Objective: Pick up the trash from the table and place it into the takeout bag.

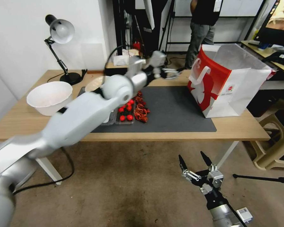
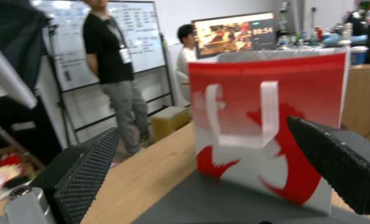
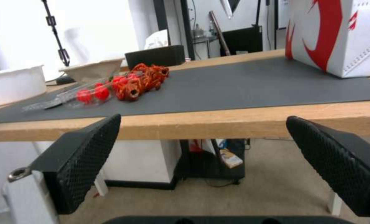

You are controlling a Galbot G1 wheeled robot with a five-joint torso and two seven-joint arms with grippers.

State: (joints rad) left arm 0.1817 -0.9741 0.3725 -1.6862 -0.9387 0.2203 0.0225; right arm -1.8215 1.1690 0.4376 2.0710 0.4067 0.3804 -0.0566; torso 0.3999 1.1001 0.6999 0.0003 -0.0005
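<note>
The takeout bag (image 1: 230,85), white with a red printed side and flat white handles, stands open on the right end of the table (image 1: 180,134). My left arm reaches across the dark mat (image 1: 173,107). Its gripper (image 1: 172,73) hovers open and empty just short of the bag (image 2: 268,124), whose red side faces the fingers (image 2: 85,174). Trash lies mid-mat: a clear plastic tray with red balls (image 1: 125,114), a red-orange pile (image 1: 141,109) and a beige bowl (image 1: 94,83) partly behind my arm. My right gripper (image 1: 195,162) hangs open in front of the table's front edge, facing the trash (image 3: 139,81).
A large white bowl (image 1: 50,97) sits on the table's left end, with a black desk lamp (image 1: 61,31) behind it. A beige plastic chair (image 1: 274,142) stands right of the table. A cable (image 1: 66,170) hangs from my left arm by the left table leg.
</note>
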